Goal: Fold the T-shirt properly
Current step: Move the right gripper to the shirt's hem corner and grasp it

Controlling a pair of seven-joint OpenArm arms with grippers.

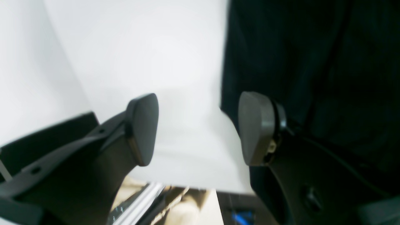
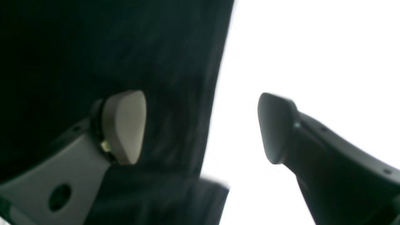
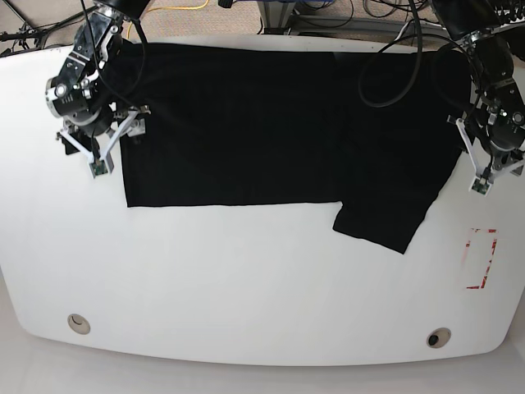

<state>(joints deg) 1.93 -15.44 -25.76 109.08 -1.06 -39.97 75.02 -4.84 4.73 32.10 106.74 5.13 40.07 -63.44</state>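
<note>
The white table (image 3: 246, 279) fills the base view, an oval top with a small round fitting near each front corner (image 3: 79, 322) and a red-outlined rectangle (image 3: 481, 259) marked near its right edge.

The T-shirt (image 3: 246, 123) lies flat across the far half of the table, plain black on the side that faces up (no print can be seen). Its main body forms a wide rectangle with a straight lower edge, and on the base view's right a sleeve (image 3: 385, 213) hangs lower, ending in a slanted hem toward the table's middle.

The right gripper (image 3: 108, 139) sits at the shirt's edge on the base view's left, pointing down at the table. In the right wrist view its jaws stand wide apart, one pad (image 2: 125, 126) over the black cloth and the other (image 2: 276, 128) over bare white table, with the shirt's edge running between them. Nothing is pinched between them.

The left gripper (image 3: 484, 160) hangs at the shirt's opposite edge, on the base view's right. Its wrist view shows the same arrangement mirrored, but with the jaws only partly open: one pad (image 1: 257, 128) over the dark fabric, the other (image 1: 143, 128) over the white surface, and no cloth caught in the gap. Both wrist views are somewhat blurred.

Cables (image 3: 394, 49) trail over the table's far edge behind the left arm.
</note>
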